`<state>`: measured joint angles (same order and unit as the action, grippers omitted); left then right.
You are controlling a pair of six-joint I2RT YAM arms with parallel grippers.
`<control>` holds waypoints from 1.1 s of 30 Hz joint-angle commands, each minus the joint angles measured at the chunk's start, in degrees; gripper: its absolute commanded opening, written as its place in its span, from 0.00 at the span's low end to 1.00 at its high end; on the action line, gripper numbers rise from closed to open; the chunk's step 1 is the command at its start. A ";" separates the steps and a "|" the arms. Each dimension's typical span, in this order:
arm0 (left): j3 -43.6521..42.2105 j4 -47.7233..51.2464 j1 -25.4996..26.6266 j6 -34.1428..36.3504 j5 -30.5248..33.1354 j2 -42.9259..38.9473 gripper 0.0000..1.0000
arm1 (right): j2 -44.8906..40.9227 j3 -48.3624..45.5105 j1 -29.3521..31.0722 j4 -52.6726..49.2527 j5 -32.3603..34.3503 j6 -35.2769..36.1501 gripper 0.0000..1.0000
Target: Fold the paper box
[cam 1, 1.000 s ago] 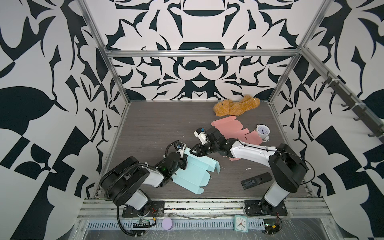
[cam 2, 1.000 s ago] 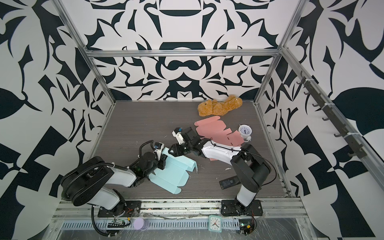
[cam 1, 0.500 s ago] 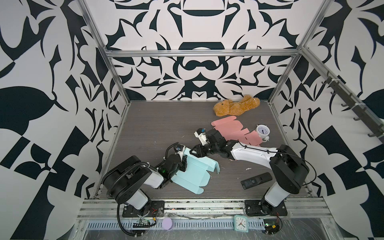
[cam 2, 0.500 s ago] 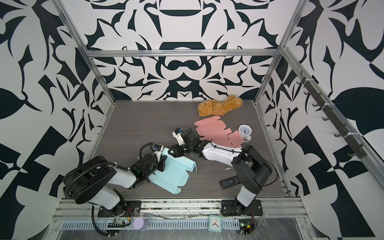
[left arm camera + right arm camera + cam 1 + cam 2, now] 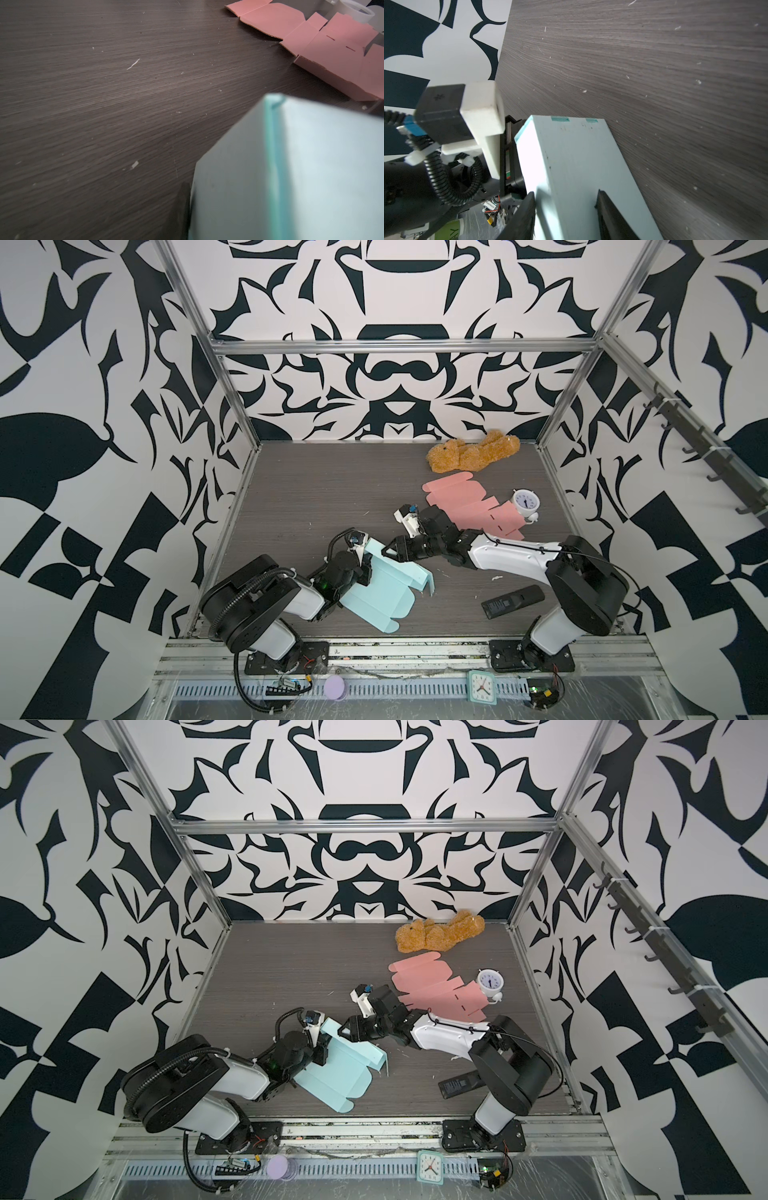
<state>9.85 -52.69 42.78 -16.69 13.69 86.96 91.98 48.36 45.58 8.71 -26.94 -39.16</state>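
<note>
The blue paper box (image 5: pixel 384 587) lay diagonally across the desk (image 5: pixel 316 489), one flap raised; the right tool (image 5: pixel 564 216) gripped that flap, and the left tool's (image 5: pixel 365 570) grip could not be told.

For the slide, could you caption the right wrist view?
Right gripper straddling a raised panel of the light blue paper box.

Pale blue paper box (image 5: pixel 386 593), pink flat box (image 5: pixel 469 506), black-and-white patterned walls (image 5: pixel 104 448).

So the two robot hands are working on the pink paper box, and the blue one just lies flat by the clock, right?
No, you swapped the colours. In both top views the left gripper and right gripper are on the blue paper box; the pink paper box lies flat by the white alarm clock.
</note>
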 commanded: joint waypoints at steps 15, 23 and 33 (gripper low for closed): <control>-0.27 0.35 -0.34 -1.70 1.11 -3.56 0.12 | -1.48 -2.46 0.52 -0.95 -0.05 -3.79 0.49; -0.19 0.98 -0.33 -1.37 0.54 -4.07 0.09 | -3.59 -4.41 -0.49 2.61 -4.61 -6.80 0.50; -0.76 0.66 -0.34 -1.40 -0.52 -4.31 0.09 | -11.41 6.17 -12.14 -13.18 -6.85 6.91 0.65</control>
<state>9.82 -50.50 42.72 -16.97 13.10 83.68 81.95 51.07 36.53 0.89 -32.27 -37.65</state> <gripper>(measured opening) 0.101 0.653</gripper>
